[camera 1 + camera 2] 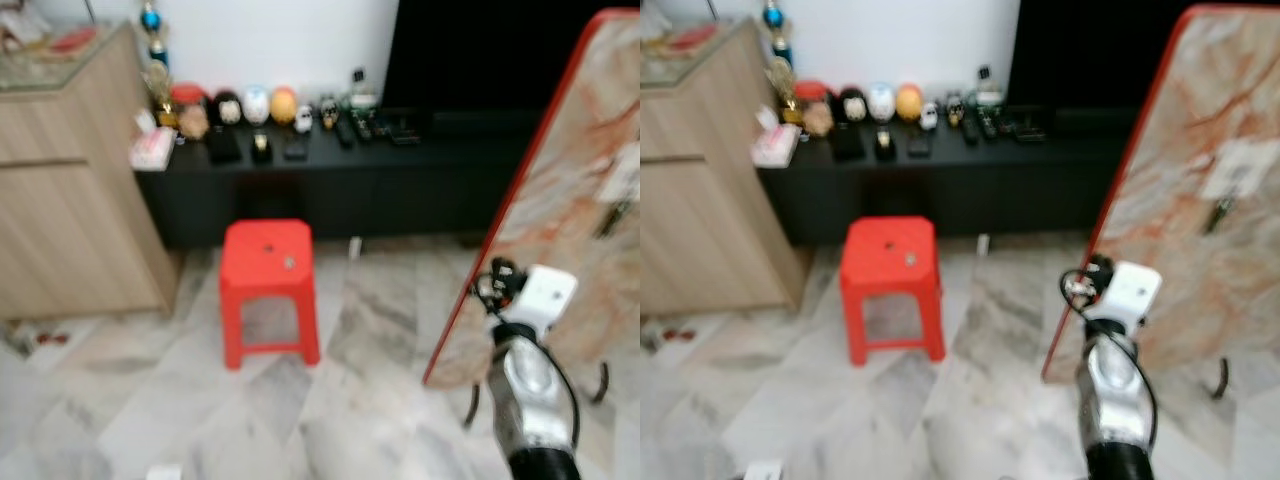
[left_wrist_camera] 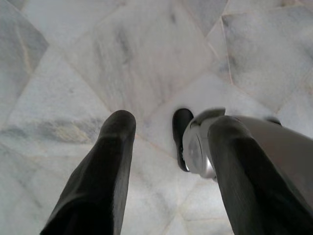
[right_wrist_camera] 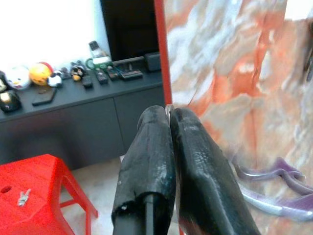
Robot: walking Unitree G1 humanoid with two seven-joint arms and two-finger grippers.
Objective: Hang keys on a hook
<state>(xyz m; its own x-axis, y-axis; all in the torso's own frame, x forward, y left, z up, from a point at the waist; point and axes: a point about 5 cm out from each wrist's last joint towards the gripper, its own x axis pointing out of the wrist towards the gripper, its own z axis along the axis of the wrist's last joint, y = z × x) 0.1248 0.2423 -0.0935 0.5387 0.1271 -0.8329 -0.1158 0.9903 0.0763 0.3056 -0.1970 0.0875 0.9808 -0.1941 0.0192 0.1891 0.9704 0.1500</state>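
A small bunch of keys (image 1: 289,262) lies on top of a red plastic stool (image 1: 266,250) in the middle of the floor; the keys (image 3: 22,197) are also in the right wrist view. A dark hook (image 1: 610,216) on a white patch is fixed to a red-edged marble board (image 1: 560,200) leaning at the right. My right arm (image 1: 530,380) is raised in front of that board, its gripper (image 3: 169,115) shut with something small and silvery between the fingers. My left gripper (image 2: 168,122) hangs open over the marble floor.
A long black cabinet (image 1: 330,170) with figurines and remotes runs along the back wall under a dark screen (image 1: 480,50). A wooden cabinet (image 1: 70,170) stands at the left. Pale marble floor (image 1: 200,420) surrounds the stool. The head views are blurred.
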